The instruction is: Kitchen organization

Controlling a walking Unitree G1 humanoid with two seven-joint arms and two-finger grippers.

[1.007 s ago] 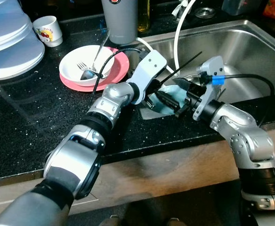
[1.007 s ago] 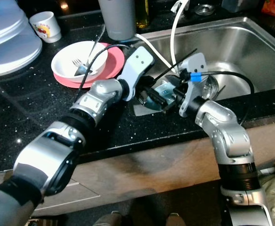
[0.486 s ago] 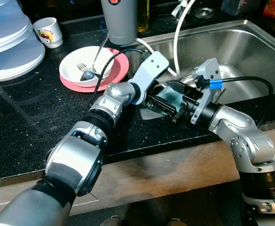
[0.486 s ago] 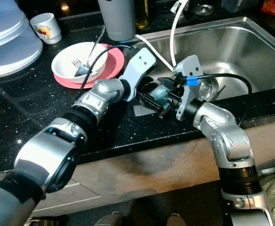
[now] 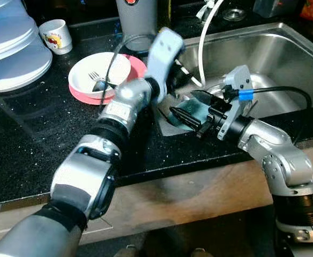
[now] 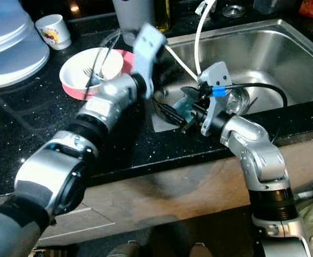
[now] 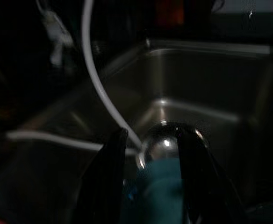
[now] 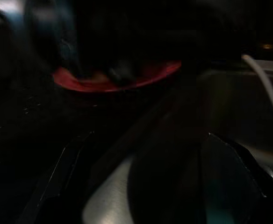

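Note:
A teal bowl lies at the sink's near left edge, inside the steel sink. My right gripper reaches in from the right, with one black finger above the bowl and one below, open. My left gripper is raised over the sink's corner, blurred, clear of the cloth. In the left wrist view its two fingers stand apart and open with nothing between them; the teal bowl and a shiny round metal thing lie beyond. The right wrist view is very dark.
A white bowl with a fork and spoon sits on a pink plate on the black counter. Behind it are a small cup, a grey tumbler and a clear container. A white hose hangs into the steel sink.
My left gripper has let go of the teal bowl and swung up and back towards the white bowl. The right gripper stays at the teal bowl.

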